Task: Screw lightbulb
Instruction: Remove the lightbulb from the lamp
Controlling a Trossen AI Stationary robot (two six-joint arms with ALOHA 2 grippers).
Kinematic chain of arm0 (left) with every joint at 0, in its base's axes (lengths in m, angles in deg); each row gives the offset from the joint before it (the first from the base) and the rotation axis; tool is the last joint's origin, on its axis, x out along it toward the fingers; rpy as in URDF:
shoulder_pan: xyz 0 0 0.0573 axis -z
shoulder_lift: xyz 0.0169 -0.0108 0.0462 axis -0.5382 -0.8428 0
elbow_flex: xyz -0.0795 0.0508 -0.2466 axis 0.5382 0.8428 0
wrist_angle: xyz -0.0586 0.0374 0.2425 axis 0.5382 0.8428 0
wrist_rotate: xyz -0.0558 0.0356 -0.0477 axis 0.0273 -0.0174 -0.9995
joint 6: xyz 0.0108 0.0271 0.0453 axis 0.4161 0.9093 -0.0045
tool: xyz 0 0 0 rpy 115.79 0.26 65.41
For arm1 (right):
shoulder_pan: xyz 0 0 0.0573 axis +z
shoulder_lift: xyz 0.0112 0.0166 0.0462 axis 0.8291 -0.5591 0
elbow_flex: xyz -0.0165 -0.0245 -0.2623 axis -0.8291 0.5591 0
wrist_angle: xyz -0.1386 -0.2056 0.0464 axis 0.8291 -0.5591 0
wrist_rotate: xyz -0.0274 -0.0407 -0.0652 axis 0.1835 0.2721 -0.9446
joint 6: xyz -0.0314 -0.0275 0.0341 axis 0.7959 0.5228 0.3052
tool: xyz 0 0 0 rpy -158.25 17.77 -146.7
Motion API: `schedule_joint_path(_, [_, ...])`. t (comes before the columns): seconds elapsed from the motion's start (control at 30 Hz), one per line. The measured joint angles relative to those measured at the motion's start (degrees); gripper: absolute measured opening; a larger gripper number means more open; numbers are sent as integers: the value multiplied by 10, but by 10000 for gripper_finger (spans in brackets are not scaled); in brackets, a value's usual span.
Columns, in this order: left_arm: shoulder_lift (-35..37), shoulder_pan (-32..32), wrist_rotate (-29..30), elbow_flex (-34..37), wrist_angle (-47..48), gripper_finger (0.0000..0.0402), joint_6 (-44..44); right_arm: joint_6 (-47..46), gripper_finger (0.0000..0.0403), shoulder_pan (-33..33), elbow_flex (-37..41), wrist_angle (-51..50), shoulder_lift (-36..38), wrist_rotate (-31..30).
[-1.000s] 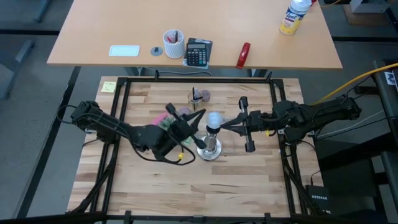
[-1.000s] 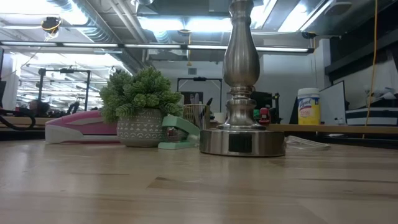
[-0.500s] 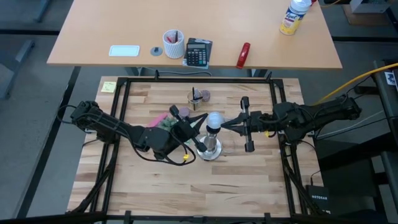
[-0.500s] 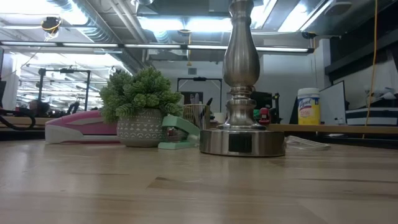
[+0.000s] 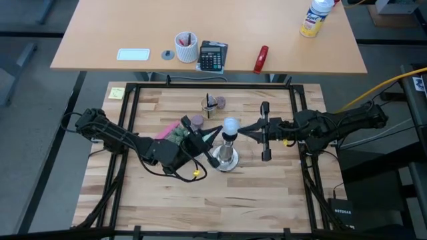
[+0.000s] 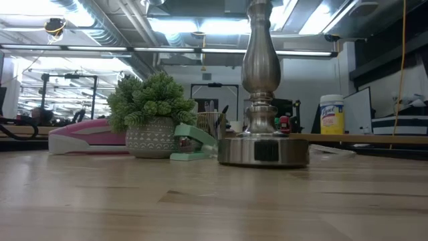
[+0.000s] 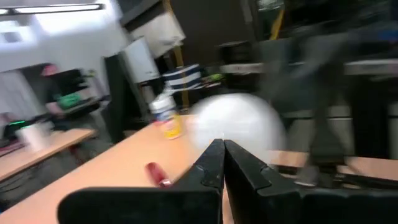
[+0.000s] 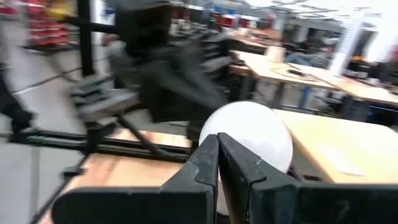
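Observation:
The frosted white lightbulb (image 5: 230, 125) sits upright in the socket on top of the silver stand (image 5: 225, 159). The stand's round base (image 6: 262, 150) rests on the wooden table; the low view cuts the bulb off. My left gripper (image 5: 217, 131) is shut, its tip at the bulb's left side, and the bulb shows in the left wrist view (image 7: 239, 127) just past the fingers. My right gripper (image 5: 241, 131) is shut, its tip at the bulb's right side, with the bulb (image 8: 249, 134) close behind it in the right wrist view. My left gripper's shut fingertips (image 7: 219, 152) come level from the table's left at the bulb's left side (image 5: 224, 127); I cannot tell whether they touch it. My right gripper's shut fingertips (image 8: 214, 149) come level from the table's right at the bulb's right side (image 5: 236, 127); I cannot tell whether they touch it.
A potted plant (image 6: 151, 127), a pink stapler (image 6: 87, 137) and a green item (image 6: 194, 144) lie left of the stand, under my left arm. Two small cups (image 5: 211, 103) stand farther back. A sticky note (image 5: 117, 93) is at the far left corner.
My left arm has drawn back a little toward the table's left and near edge, its fingertips staying by the bulb. The stand has shifted slightly toward the table's right, and the bulb with it.

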Motion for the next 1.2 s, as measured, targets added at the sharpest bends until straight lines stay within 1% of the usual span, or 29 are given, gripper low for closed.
schedule_joint_path(0.13, [-2,7,-15,0,4,1,-2,0,17,-2,1,-11,-2,-50])
schedule_joint_path(0.3, [-1,10,-17,0,2,1,-2,0,17,-1,1,-22,-1,-93])
schedule_joint_path(0.5, [-1,14,-12,0,-3,1,-2,1,17,-1,1,-30,-2,-97])
schedule_joint_path(0.6, [-1,18,-10,0,-8,1,0,18,17,-1,1,-30,3,-95])
schedule_joint_path(0.77, [-1,24,-7,0,-60,1,46,29,17,-1,1,-27,26,-94])
schedule_joint_path(0.83, [-1,24,2,0,-88,1,71,29,17,0,1,-27,38,-80])
schedule_joint_path(0.97, [-1,18,21,0,-129,1,118,10,17,0,0,-26,53,13])
schedule_joint_path(1.1, [-1,3,26,0,-123,1,112,-5,17,0,0,-28,52,90])
schedule_joint_path(1.2, [-1,-11,27,0,-109,1,87,-15,17,0,0,-28,42,108])
